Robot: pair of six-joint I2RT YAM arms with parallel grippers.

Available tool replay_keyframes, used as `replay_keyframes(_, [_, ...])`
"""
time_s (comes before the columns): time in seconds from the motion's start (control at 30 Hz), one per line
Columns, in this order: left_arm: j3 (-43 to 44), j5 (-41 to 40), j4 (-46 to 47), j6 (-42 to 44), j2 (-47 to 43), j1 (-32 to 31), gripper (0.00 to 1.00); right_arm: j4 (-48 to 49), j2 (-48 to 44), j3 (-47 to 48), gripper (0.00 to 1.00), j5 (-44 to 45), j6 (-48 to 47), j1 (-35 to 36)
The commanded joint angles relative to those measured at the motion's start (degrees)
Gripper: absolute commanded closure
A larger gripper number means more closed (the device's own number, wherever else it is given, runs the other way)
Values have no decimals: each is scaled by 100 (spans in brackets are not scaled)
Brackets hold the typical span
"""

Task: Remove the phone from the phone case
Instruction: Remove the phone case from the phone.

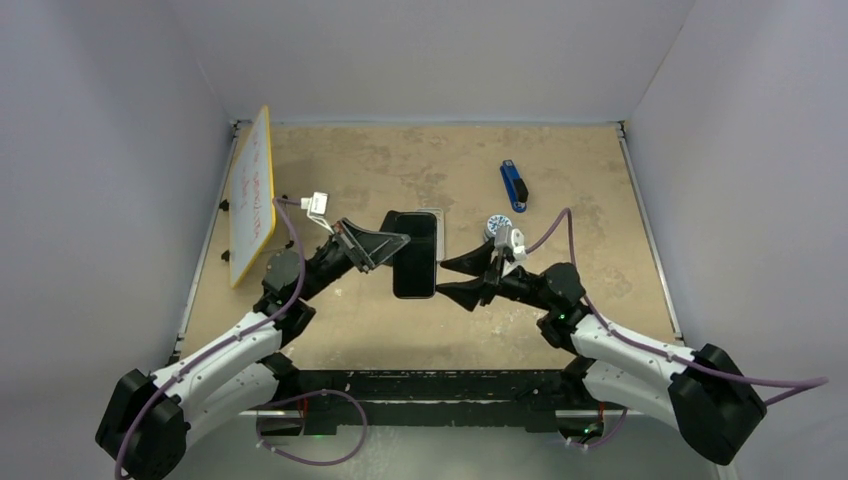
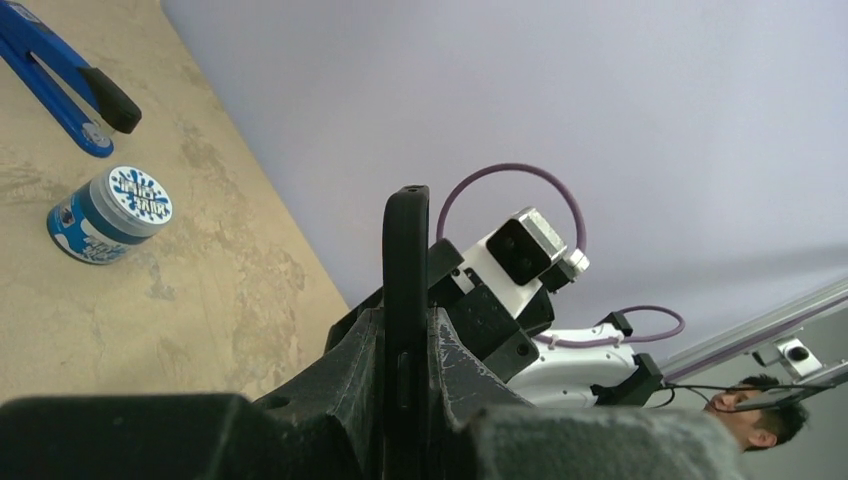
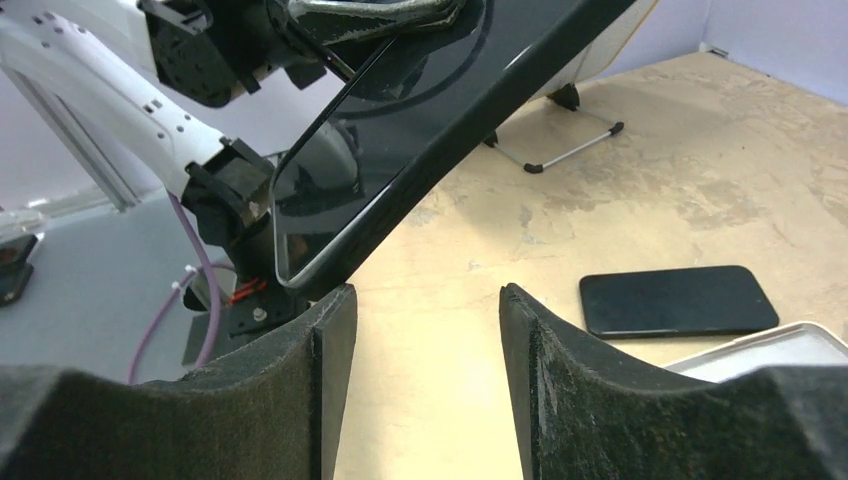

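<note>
Above the centre of the counter (image 1: 400, 340) we see the phone (image 1: 415, 255), in its phone case (image 2: 405, 300), held off the surface and tilted. Our left gripper (image 1: 388, 245) is clamped tight on its 9 o'clock edge. Our right gripper (image 1: 445, 277) sits just at its 3 o'clock, jaws parted and holding nothing.

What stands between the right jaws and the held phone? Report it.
Nothing visible does. The right gripper has its jaws apart and faces the phone across open air. The left gripper clamps the phone's opposite side, away from that path.
</note>
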Motion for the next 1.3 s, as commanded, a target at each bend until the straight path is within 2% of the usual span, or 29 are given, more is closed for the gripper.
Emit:
replay_keyframes(0.0, [-65, -827, 956, -234, -197, -18, 100, 1166, 103, -250, 43, 536, 687, 305])
replay_keyframes(0.3, [-151, -1635, 1144, -123, -340, -33, 100, 2262, 774, -243, 41, 1934, 851, 1196])
replay_keyframes(0.33, [-236, -1777, 1384, -128, -273, -74, 100, 2584, 1022, -161, 41, 2359, 881, 1467])
replay_keyframes(0.5, [-399, -2029, 1881, -180, -109, -244, 100, 3312, 1569, -70, 40, 3208, 1193, 1784])
replay_keyframes(0.73, [-493, -2647, 2353, 6, 133, -762, 100, 4079, 2171, 171, 41, 3565, 1264, 2049])
replay_keyframes(1.0, [-770, -3214, 2743, 75, 212, -1048, 100, 4533, 2150, 98, 44, 3969, 1202, 2134])
replay_keyframes(1.27, [-919, -3581, 2806, 75, 204, -1126, 100, 4780, 2136, 110, 44, 3877, 1240, 2194])
